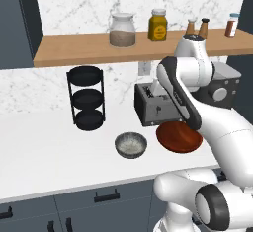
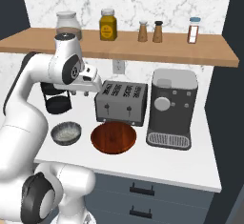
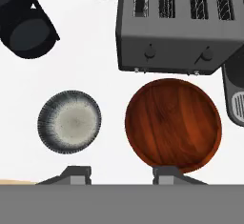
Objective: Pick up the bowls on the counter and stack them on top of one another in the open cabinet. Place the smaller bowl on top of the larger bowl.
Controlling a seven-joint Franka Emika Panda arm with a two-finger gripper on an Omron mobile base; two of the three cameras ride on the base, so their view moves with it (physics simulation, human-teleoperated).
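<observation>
While my pincer [image 3: 121, 174] hangs above the worktop [image 1: 44, 152] looking straight down, its two fingertips [image 3: 76, 174] stand partly apart with nothing between them; the smaller bowl [image 3: 69, 121] lies ahead of one tip and the larger bowl [image 3: 173, 125] ahead of the other, the second tip overlapping that bowl's near rim in the hand view (whether it touches I cannot tell). Both bowls sit on the white worktop, side by side with a strip of bare surface between them; open white room spreads to the left of the grey bowl and toward the front edge. Just behind the red-brown bowl stands a four-slot toaster [image 2: 120, 102], close to its far rim; a coffee machine [image 2: 171, 107] crowds its right side; a black three-tier rack [image 1: 86, 97] stands well back on the left. The grey bowl is round and deep, dark ribbed outside, pale and speckled inside; the larger is wide, shallow, glossy, with a wood-like grain. Above, the open cabinet [image 2: 209, 51], a light-brown board against marble, carries a glass jar [image 1: 122, 30], a yellow jar [image 2: 108, 25] and small shakers; no label is readable.
</observation>
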